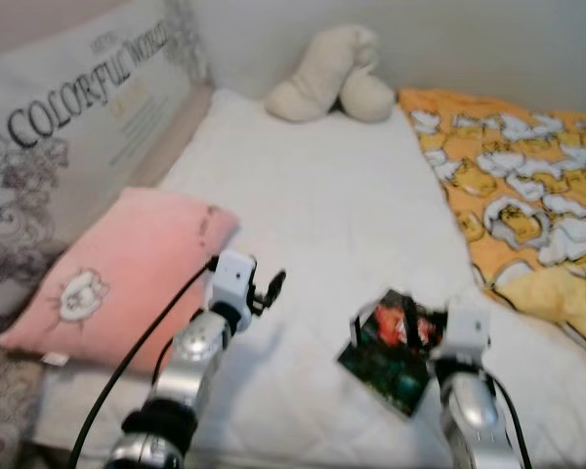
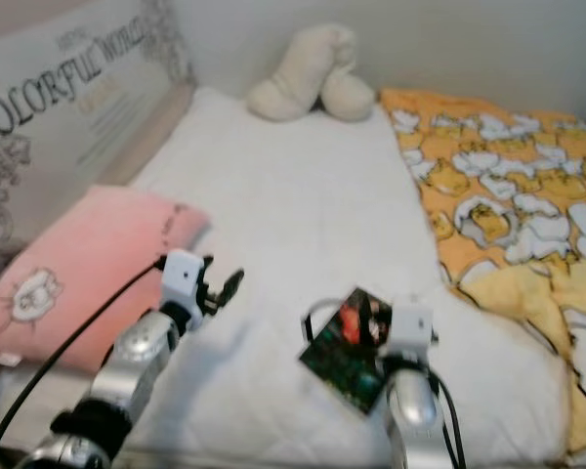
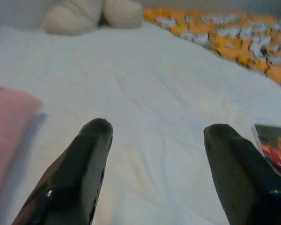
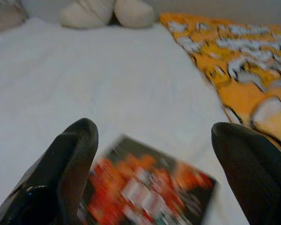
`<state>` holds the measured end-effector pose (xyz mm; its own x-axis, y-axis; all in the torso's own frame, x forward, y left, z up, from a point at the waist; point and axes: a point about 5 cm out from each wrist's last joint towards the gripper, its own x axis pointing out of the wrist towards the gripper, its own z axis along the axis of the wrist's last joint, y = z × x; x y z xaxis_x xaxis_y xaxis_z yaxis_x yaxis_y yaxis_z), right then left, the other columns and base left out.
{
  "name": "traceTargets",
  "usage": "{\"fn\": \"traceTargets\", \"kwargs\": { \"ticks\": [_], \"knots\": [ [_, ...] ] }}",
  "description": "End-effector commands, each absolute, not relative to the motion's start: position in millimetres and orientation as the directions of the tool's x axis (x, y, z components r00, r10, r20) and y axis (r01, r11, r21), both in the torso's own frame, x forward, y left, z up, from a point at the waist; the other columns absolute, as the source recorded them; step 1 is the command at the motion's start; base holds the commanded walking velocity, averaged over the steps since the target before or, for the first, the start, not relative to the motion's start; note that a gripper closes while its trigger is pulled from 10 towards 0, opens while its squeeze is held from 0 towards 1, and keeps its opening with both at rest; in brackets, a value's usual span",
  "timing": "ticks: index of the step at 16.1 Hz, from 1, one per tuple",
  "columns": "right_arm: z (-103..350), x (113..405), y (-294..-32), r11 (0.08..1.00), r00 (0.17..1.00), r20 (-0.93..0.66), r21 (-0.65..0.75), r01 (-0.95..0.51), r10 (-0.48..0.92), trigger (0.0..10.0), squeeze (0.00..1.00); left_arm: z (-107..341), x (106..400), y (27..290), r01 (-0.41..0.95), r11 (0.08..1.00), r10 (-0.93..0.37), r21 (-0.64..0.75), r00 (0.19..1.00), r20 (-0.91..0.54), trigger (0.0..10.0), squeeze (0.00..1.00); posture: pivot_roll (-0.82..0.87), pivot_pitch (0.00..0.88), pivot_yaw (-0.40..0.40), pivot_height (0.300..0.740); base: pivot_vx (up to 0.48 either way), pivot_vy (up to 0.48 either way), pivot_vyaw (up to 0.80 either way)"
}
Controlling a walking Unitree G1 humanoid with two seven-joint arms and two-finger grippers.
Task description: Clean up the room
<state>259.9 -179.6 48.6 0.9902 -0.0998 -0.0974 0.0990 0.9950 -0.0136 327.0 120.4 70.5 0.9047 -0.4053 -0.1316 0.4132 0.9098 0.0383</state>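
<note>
— On the bed [image 1: 322, 195], just beside the orange duck-print blanket [image 1: 527, 186], a dark booklet [image 1: 396, 352] lay flat on the white cover, didn't it?

— It did, with its glossy red and green face up and its corners lying flat. The right tool [image 4: 152, 176] hovered right over it, its two black fingers spread wide on either side of the booklet and holding nothing.

— And the left tool [image 3: 154, 168]?

— Also spread wide and empty, well away from the blanket, between the booklet and the pink pillow [image 1: 117, 278].

— How would the booklet handle?

— I judged it light and thin, limp rather than stiff, and slick on its cover. Lying flat on a soft quilt, it offered no edge to pinch from above; pressing down would only sink it.

— So where to take hold?

— At a corner or the edge nearest the blanket, one finger slid under and one on top. Anywhere in the middle seemed likely to slip or crease it.
</note>
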Motion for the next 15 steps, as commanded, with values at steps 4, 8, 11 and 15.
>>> {"fn": "traceTargets", "kwargs": {
  "ticks": [4, 8, 11, 15],
  "knots": [
    [41.6, 246.7, -188.3, 0.997, 0.988, -0.132, -0.025, 0.079, -0.081, 10.0, 0.0, 66.1, 337.4, 115.8, 0.43, 0.896, -0.402, 0.108, 0.891, -0.212, 10.0, 0.0, 0.13, 0.0, -0.025, 0.74, 0.0, 0.0, -0.63],
    [32.9, 216.5, -197.0, 0.999, 0.983, -0.184, -0.049, -0.011, 0.002, 10.0, 0.0, 73.1, 349.6, 117.3, 0.306, 0.95, -0.291, 0.062, 0.94, -0.177, 10.0, 0.0, 0.06, 0.09, -0.067, 0.74, 0.0, 0.0, 0.0],
    [12.7, 180.4, -218.1, 0.998, 0.96, -0.277, -0.055, 0.012, -0.027, 10.0, 0.0, 77.5, 349.5, 90.4, 0.372, 0.928, -0.366, 0.025, 0.92, -0.141, 10.0, 0.0, 0.03, 0.112, -0.067, 0.74, 0.0, 0.0, 0.0],
    [2.3, 152.2, -224.2, 0.996, 0.937, -0.344, -0.082, 0.028, -0.055, 10.0, 0.0, 58.4, 325.4, 51.0, 0.514, 0.855, -0.498, 0.064, 0.85, -0.169, 10.0, 0.0, -0.01, 0.144, -0.041, 0.74, 0.0, 0.0, 0.0]
  ]
}}
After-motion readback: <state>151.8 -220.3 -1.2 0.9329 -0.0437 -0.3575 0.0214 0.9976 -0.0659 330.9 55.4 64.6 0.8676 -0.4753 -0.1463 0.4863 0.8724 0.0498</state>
